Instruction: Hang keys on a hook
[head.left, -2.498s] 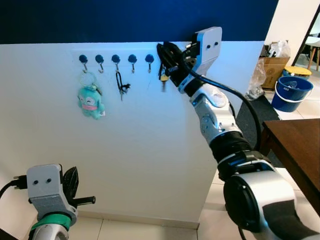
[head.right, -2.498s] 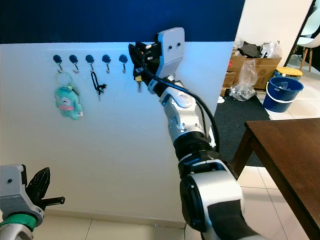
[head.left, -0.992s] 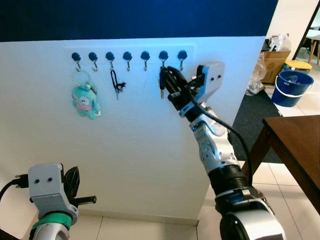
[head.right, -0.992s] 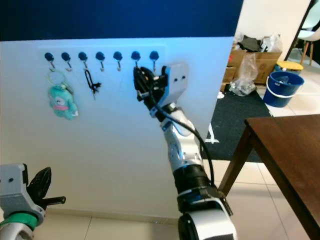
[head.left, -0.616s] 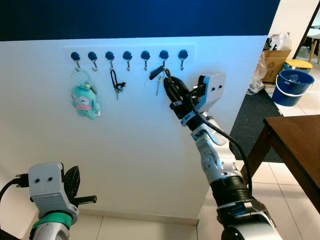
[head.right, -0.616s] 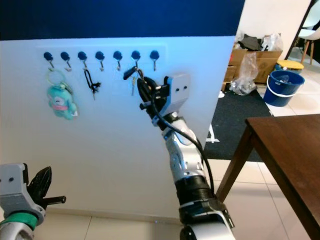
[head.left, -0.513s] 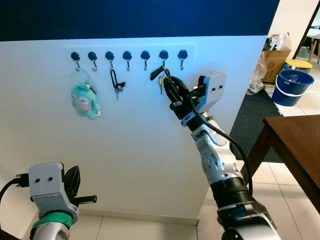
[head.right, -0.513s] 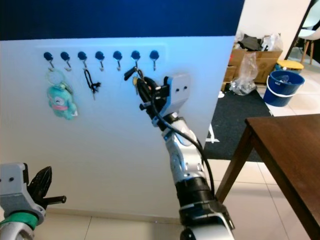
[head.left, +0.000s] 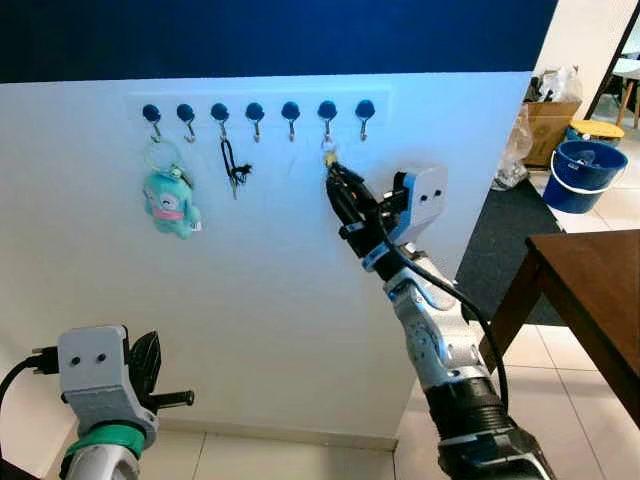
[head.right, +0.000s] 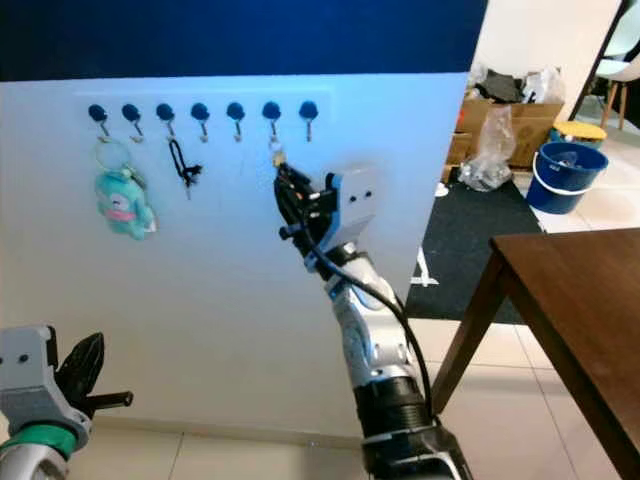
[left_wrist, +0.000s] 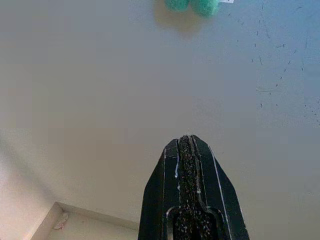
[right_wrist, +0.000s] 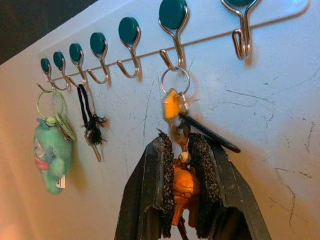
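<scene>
Orange and brass show in the keys (right_wrist: 179, 150): a small silver ring at the top is looped over a hook (right_wrist: 172, 30) with a teal cap, the sixth along the row of hooks on the white wall (head.left: 260, 280), and below it hang an orange tag, a dark thin key sticking out sideways and an orange fob. The right pincer (right_wrist: 181, 197) is raised just under that hook, its two black fingers a little apart with the fob between them; whether the pads actually press on it is hard to tell. The lower end of the bunch is hidden between the fingers. A green plush toy (head.left: 171, 203) hangs from the first hook and a black cord (head.left: 234, 168) from the third. The left pincer (left_wrist: 186, 145) is held low in front of the wall, closed and empty.
</scene>
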